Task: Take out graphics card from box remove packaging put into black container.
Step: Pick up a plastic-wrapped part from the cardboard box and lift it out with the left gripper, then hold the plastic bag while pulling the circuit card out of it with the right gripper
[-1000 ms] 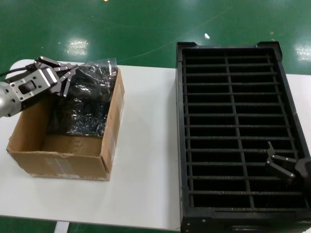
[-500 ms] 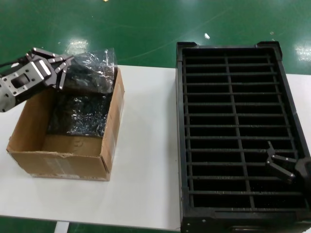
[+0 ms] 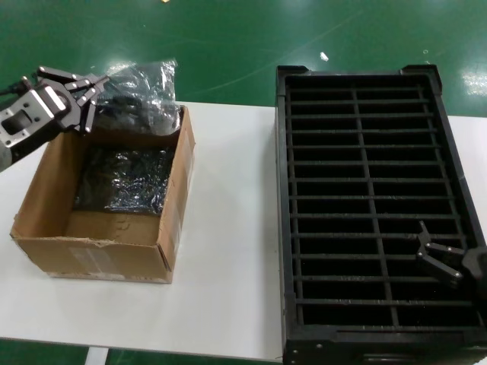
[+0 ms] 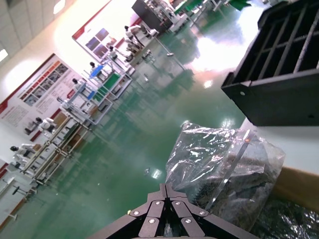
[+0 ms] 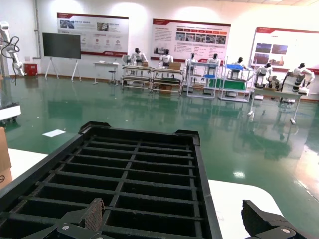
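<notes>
My left gripper (image 3: 97,93) is shut on the edge of the packaging (image 3: 141,96), a crinkly translucent bag with something dark inside. It holds the bag in the air over the far edge of the cardboard box (image 3: 91,255). In the left wrist view the closed gripper (image 4: 166,188) pinches the bag (image 4: 224,172). I cannot make out the graphics card's bracket or ports through the plastic. The black container (image 3: 283,190) stands to the right on the table. My right gripper (image 3: 445,262) is open and empty over its near right corner, as the right wrist view (image 5: 177,219) also shows.
A glossy dark plastic-bagged bundle (image 3: 122,179) lies on the box floor. A strip of white table (image 3: 228,251) runs between box and container. The container's slots (image 5: 129,174) show no contents. Green floor lies beyond the table's far edge.
My left gripper has risen, lifting the bag out of the box to above its far edge. The right arm has not moved.
</notes>
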